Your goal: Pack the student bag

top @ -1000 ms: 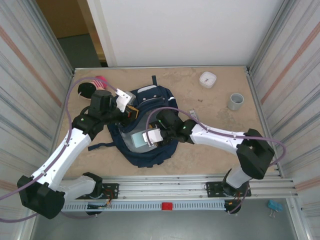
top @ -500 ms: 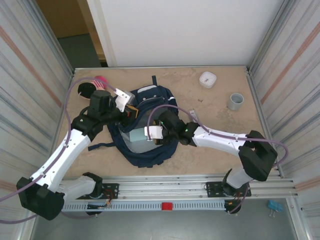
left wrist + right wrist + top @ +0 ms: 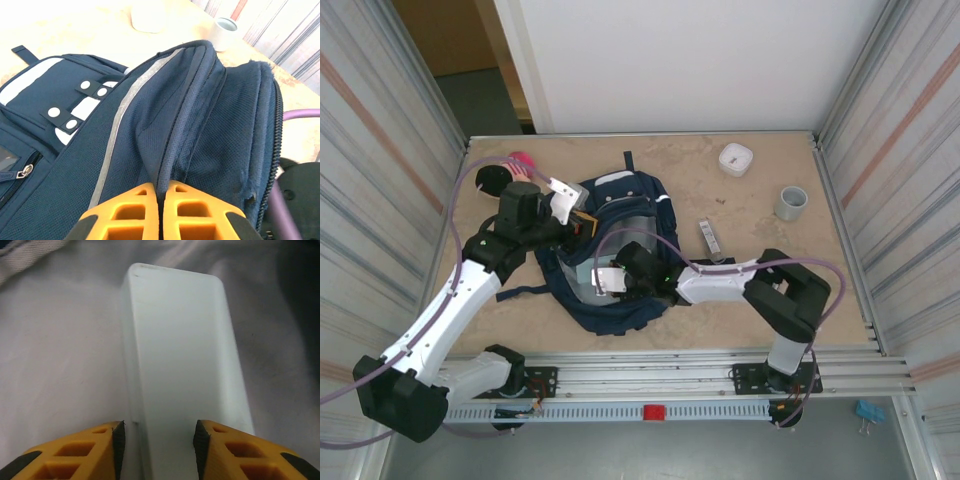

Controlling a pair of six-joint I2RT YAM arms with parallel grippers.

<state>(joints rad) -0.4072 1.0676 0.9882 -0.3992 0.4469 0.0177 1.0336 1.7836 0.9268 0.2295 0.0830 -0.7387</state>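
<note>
The left gripper (image 3: 161, 192), clamped on the student bag (image 3: 638, 200) at its 10 o'clock rim, is holding the mouth open at the centre of the table (image 3: 770, 245) so the right gripper (image 3: 159, 432) is reaching inside near 6 o'clock, jaws straddling a white box (image 3: 175, 330); clamped or loose, I cannot tell.

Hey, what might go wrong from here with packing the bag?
The left gripper pinches only a thin fold of the student bag; if that slips, the opening may sag onto the right arm. The white box lies off-centre at the right gripper, one jaw overlapping it, so closing might shove it, not grip it.
</note>
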